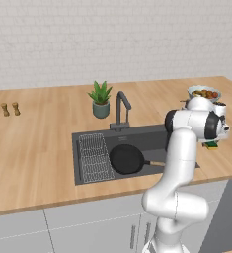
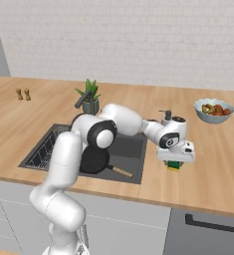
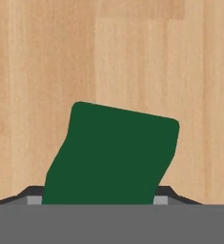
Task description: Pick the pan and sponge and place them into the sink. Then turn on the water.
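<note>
Two-finger gripper [image 2: 174,163] pointing down over the light wooden counter [image 2: 208,164], right of the sink; its fingers flank the small green-topped, yellow-layered rectangular sponge [image 3: 111,155], apparently pinching it. Round black frying pan [image 1: 127,159] with wooden handle lying inside the dark grey recessed sink [image 1: 147,136], beside the wire grid rack [image 1: 95,158].

Clearly a home kitchen, rendered. Long wooden counter [image 1: 33,148] with a dark recessed sink [image 1: 137,133] at center, faucet [image 1: 121,109] and potted plant [image 1: 100,100] at 12 o'clock of it, fruit bowl [image 1: 205,93] off at 2 o'clock, shakers [image 1: 10,109] at 10 o'clock. Grey cabinets [image 1: 88,234] below, white brick wall [image 1: 112,34] behind.
</note>
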Motion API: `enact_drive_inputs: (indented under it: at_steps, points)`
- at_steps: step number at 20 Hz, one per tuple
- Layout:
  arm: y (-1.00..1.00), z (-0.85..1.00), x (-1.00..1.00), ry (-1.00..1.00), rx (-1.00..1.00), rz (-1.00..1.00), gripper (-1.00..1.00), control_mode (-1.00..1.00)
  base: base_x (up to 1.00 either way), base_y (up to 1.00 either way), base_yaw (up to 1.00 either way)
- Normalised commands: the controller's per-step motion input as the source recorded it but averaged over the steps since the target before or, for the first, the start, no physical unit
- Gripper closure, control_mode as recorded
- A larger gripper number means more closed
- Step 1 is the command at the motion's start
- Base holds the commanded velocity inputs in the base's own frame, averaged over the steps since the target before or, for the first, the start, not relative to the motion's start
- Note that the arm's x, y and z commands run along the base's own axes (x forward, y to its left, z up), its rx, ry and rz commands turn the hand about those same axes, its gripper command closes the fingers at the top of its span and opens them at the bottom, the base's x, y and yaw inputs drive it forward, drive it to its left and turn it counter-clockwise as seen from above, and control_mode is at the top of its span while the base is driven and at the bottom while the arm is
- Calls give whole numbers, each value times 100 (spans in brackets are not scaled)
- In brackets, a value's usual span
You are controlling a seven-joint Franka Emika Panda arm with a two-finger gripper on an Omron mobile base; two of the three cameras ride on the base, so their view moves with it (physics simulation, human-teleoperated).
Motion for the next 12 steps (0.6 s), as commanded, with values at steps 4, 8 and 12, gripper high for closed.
enact_drive_inputs:
  at_steps: [4, 8, 12]
  points:
    - [16, -49, -22, 0, -7, 0, 100, -100, 0, 0, 0]
    - [8, -11, -72, -7, 0, 2, 100, -100, 0, 0, 0]
    - [17, 9, -76, -9, 0, 7, 100, -100, 0, 0, 0]
